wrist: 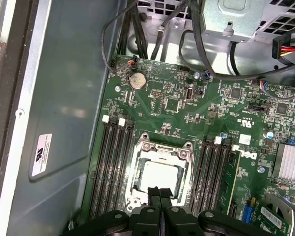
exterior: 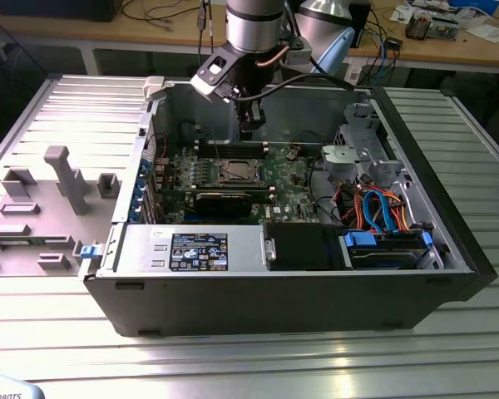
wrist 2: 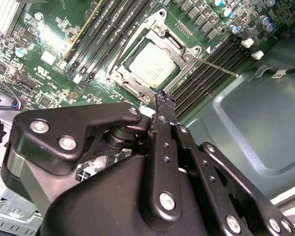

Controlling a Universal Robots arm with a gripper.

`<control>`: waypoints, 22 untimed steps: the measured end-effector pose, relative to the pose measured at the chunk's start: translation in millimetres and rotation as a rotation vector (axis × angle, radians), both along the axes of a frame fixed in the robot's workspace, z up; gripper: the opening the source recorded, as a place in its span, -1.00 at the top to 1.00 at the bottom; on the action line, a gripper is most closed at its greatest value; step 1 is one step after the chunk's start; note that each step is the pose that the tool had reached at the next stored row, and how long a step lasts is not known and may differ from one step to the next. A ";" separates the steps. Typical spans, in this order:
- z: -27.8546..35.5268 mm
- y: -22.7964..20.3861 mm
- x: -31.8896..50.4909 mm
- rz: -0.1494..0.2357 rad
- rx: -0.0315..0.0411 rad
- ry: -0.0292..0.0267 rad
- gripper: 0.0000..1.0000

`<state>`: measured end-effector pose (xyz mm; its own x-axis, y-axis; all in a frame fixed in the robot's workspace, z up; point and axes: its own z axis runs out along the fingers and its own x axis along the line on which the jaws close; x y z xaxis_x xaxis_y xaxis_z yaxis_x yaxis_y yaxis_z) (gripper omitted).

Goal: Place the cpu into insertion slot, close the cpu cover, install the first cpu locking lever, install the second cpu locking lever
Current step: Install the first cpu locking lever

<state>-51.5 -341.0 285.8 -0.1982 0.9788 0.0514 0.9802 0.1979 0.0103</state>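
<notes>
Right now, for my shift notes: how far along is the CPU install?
Done: the cpu lies in the insertion slot, and the cpu cover looks lowered around it. In hand: nothing; the gripper hangs shut and empty above the cpu. Left: one locking lever juts out, apparently unlatched; the other I cannot judge.

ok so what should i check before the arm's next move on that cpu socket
1. cpu lying flat in the insertion slot: ok.
2. cpu cover down around the cpu: ok, as far as it shows.
3. locking lever latched: not ok, it sticks out over the memory slots.
4. gripper empty: ok, shut on nothing.
5. gripper clear of the work: ok, its tips hang well above the board.
</notes>
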 end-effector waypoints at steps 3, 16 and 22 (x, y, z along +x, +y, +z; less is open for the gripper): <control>0.0 0.0 0.0 0.007 0.0001 0.0000 0.79; 0.0 0.0 0.0 0.048 0.0001 0.0000 0.79; 0.0 0.0 0.0 0.065 0.0000 0.0000 0.79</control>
